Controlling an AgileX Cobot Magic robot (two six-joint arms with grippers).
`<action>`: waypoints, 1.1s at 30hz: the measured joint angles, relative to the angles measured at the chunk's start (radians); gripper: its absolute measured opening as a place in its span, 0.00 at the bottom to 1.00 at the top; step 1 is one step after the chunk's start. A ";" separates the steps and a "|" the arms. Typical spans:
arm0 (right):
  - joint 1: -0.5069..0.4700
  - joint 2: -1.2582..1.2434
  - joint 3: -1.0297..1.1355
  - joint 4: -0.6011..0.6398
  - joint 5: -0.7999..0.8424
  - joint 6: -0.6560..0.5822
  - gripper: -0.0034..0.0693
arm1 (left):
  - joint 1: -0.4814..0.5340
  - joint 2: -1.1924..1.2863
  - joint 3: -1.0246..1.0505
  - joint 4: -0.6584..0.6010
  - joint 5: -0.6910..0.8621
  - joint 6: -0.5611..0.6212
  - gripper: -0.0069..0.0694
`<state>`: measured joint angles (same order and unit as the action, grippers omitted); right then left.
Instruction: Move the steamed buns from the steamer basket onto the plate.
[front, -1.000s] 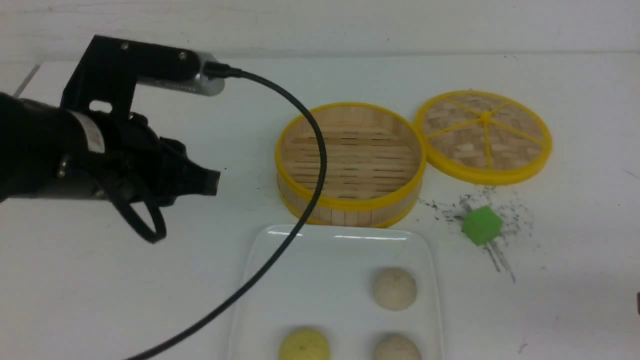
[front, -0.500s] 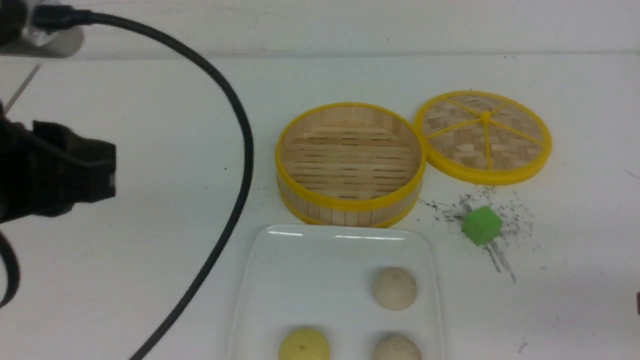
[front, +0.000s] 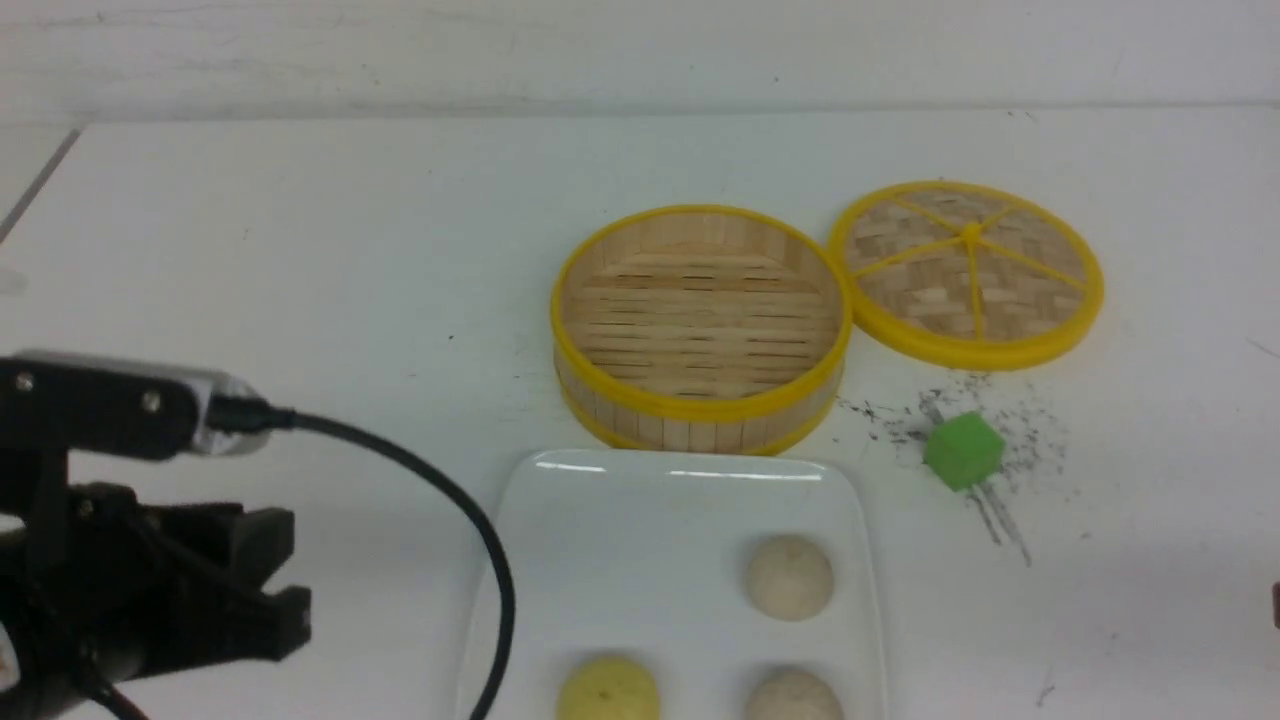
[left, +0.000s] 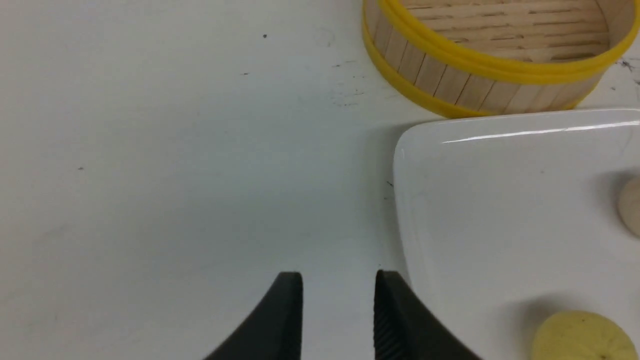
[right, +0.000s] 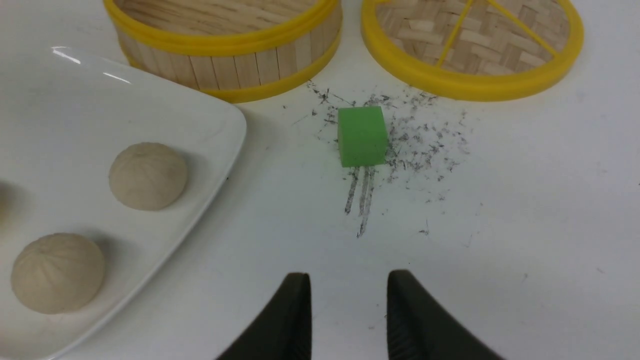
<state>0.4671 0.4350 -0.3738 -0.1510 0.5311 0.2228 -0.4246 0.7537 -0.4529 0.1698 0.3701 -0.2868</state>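
White table (front: 300, 250) — three domed buns (front: 789, 577)

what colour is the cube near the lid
The cube is bright green; the right wrist view shows it best.

Your left pincer (front: 285, 578) draws back from the basket (front: 700, 405). A second ago it hangs out over the middle of the desk (front: 300, 250), pointing at the basket's left side. Half a second ago it is off at the left edge of the front view. Now it sits low and close to you, just left of the plate (front: 620, 520). The wrist camera (front: 110, 410) drops from the top of the view to just above the pincer. The cable (front: 497, 555) no longer crosses the basket. It arcs down along the plate's left edge, and the basket is in full sight.
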 joint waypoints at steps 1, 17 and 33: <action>0.000 0.000 0.000 0.000 0.000 0.000 0.38 | 0.000 -0.002 0.022 0.000 -0.007 0.000 0.40; 0.000 0.000 0.000 0.002 -0.002 0.000 0.38 | 0.000 -0.201 0.054 0.007 0.088 -0.024 0.40; 0.000 0.000 0.000 0.004 -0.130 0.000 0.38 | 0.000 -0.265 0.174 0.020 -0.186 -0.157 0.30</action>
<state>0.4671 0.4350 -0.3738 -0.1470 0.4009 0.2228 -0.4246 0.4891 -0.2790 0.1901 0.1846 -0.4441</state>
